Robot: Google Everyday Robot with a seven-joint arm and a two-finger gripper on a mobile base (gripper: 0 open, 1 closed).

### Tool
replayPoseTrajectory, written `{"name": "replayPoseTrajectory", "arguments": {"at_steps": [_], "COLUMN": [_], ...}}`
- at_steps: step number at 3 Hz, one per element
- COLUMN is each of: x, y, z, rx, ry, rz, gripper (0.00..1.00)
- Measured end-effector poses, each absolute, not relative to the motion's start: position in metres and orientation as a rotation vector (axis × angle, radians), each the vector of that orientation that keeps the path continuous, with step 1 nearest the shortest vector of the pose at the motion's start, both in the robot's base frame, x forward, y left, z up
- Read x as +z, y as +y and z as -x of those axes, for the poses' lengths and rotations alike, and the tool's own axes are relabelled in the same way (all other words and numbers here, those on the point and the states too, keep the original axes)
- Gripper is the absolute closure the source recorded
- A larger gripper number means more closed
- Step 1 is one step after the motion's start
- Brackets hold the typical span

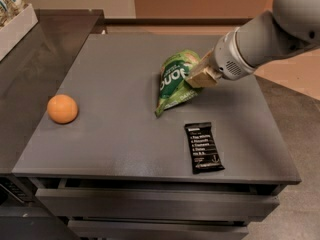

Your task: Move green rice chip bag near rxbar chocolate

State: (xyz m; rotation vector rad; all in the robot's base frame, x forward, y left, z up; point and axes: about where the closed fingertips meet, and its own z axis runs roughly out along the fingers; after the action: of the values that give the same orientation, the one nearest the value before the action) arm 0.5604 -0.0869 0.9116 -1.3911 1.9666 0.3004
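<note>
The green rice chip bag (174, 81) is crinkled light green with a dark green oval panel. It hangs tilted in the middle of the grey table, its lower corner at or just above the top. My gripper (198, 75) comes in from the right and is opening at the bag's right edge. The rxbar chocolate (204, 147), a flat black wrapper with white text, lies flat near the table's front right edge, a short way below and right of the bag.
A round orange fruit (63, 108) sits at the table's left side. The grey table (115, 74) has drawers below its front edge. A darker counter (30, 59) adjoins on the left, with a white tray (15, 26) at its far corner.
</note>
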Motion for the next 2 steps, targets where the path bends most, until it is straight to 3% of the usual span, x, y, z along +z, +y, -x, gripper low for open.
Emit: {"name": "replayPoseTrajectory", "arguments": {"at_steps": [2], "x": [0.902], "y": [-0.096], "z": [-0.527], "rx": [0.336], "ry": [1.988], "rz": [1.374], "gripper": [0.35]}}
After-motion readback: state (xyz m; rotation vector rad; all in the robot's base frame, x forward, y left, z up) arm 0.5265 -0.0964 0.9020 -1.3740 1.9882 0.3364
